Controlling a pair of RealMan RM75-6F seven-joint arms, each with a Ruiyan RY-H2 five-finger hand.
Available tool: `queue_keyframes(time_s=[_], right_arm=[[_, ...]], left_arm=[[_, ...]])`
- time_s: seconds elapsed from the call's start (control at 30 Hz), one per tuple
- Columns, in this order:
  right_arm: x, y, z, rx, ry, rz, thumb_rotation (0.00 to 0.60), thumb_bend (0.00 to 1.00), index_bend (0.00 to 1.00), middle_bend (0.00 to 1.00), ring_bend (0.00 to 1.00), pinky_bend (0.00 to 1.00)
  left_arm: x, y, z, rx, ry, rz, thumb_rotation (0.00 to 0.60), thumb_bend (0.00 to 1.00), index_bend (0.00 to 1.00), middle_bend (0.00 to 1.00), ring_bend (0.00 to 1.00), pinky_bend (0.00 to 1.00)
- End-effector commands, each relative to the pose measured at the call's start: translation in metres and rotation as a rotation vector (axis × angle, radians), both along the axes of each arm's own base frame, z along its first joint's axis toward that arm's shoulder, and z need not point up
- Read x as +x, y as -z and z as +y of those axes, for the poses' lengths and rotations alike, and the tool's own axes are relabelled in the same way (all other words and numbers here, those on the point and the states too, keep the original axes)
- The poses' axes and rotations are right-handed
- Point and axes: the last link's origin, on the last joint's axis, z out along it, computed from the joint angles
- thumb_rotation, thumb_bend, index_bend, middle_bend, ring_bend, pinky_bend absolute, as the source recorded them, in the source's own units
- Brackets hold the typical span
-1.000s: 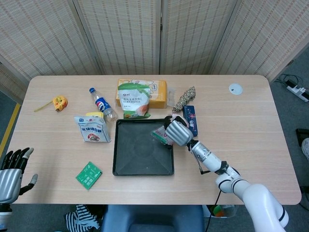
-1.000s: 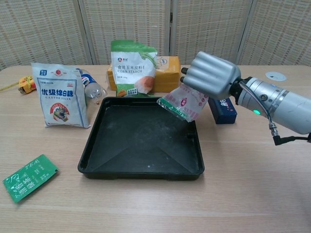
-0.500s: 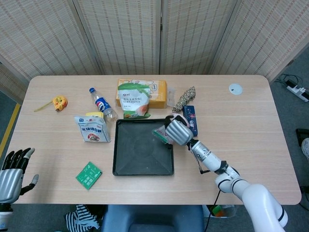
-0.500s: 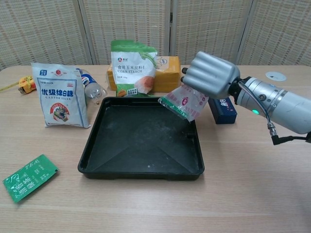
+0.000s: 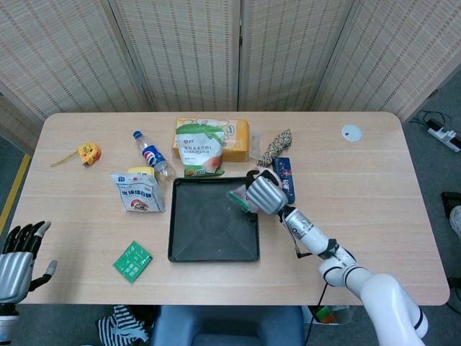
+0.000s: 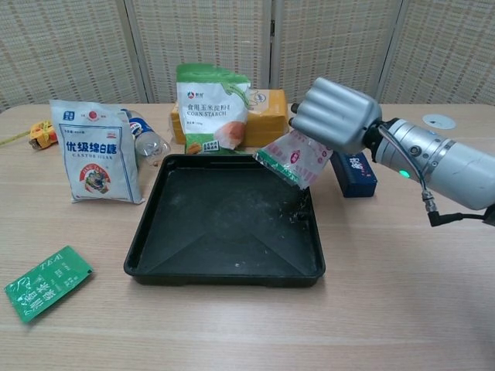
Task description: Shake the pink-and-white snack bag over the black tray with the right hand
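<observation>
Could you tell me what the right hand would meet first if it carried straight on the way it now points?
Probably the corn starch bag: the right hand, holding the snack bag above the black tray, points toward it, though depth is unclear.

The right hand [image 6: 334, 114] has a silver ribbed shell. Its forearm [image 6: 445, 162] is silver with a small green light, a thin black cable, then white. The left hand [image 5: 18, 258] is silver with black fingers.

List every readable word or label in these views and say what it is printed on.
"CORN STARCH", under "食用玉米淀粉": green-and-white pouch.
"优级绵白糖": white bag.
Pink-and-white snack bag in the right robot hand: print too blurred.
Green packet, bottle label, blue box: too small.
</observation>
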Motion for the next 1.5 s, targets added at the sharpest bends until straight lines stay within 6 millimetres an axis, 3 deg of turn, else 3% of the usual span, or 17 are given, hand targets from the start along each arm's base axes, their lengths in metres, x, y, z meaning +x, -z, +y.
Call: queue_keyframes(time_s=[0.03, 0.4, 0.83, 1.13, 1.5], right_arm=[[0.005, 0.008, 0.005, 0.024, -0.013, -0.002, 0.6, 0.53, 1.0, 0.78, 1.0, 0.89], [-0.002, 0.004, 0.004, 0.039, 0.087, -0.121, 0.6, 0.53, 1.0, 0.78, 1.0, 0.89], [-0.022, 0.01, 0.016, 0.233, 0.5, -0.71, 0.6, 0.53, 1.0, 0.79, 1.0, 0.89], [-0.041, 0.002, 0.02, 0.413, 0.773, -1.122, 0.6, 0.53, 1.0, 0.78, 1.0, 0.89], [-0.061, -0.005, 0.027, 0.584, 0.961, -1.421, 0.6, 0.53, 1.0, 0.78, 1.0, 0.89]], left_arm=[[0.001, 0.0, 0.0, 0.0, 0.004, -0.002, 0.6, 0.42, 0.09, 0.11, 0.1, 0.03], [0.001, 0.001, 0.001, -0.002, 0.004, -0.002, 0.6, 0.42, 0.08, 0.11, 0.1, 0.03], [0.005, 0.0, 0.0, 0.0, 0.013, -0.001, 0.6, 0.42, 0.08, 0.11, 0.1, 0.03], [0.008, 0.0, -0.001, -0.001, 0.014, -0.001, 0.6, 0.42, 0.08, 0.11, 0.1, 0.03], [0.013, 0.002, -0.001, -0.006, 0.025, -0.001, 0.6, 0.42, 0.08, 0.11, 0.1, 0.03]])
